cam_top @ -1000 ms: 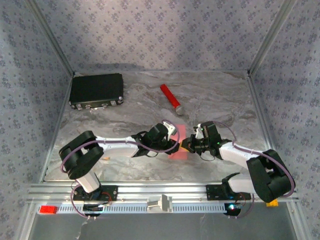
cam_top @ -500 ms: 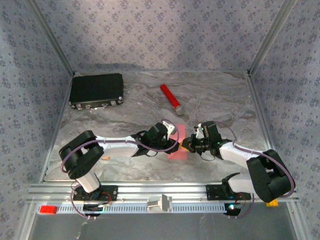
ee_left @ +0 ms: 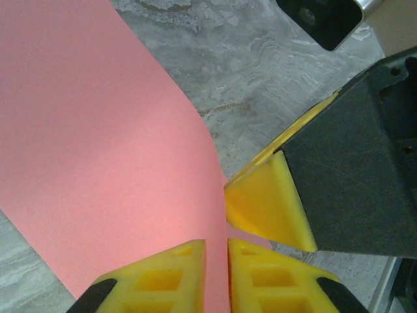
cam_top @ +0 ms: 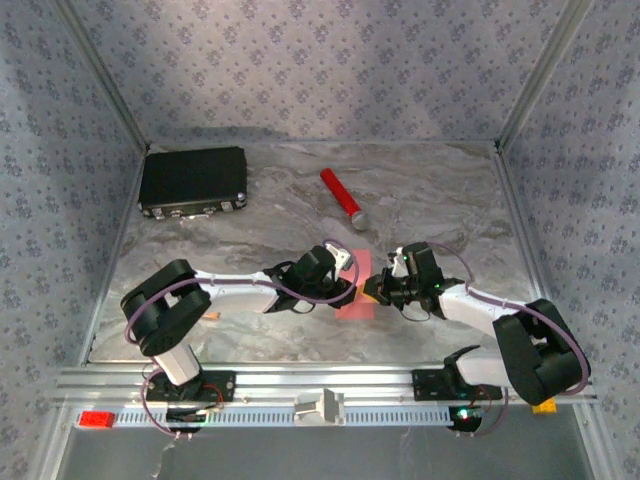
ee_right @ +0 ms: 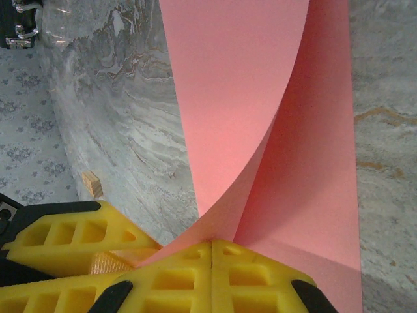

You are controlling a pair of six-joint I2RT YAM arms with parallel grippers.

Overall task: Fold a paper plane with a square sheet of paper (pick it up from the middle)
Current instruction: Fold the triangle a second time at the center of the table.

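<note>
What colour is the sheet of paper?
Pink-red; the paper shows best in the right wrist view.

Both arms reach low and inward, elbows bent, wrists angled toward each other. Left hand (cam_top: 350, 291) and right hand (cam_top: 373, 292) meet tip to tip at centre. Right fingers (ee_right: 260, 280) pressed flat together, pinching the square sheet of paper (ee_right: 260, 130). Left fingers (ee_left: 163, 277) near-closed, thin slit between; grip unclear

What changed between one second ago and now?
The left arm shifted slightly rightward at its elbow. The left end effector and right end effector stayed at the square sheet of paper. The black case and red cylinder did not move.
</note>
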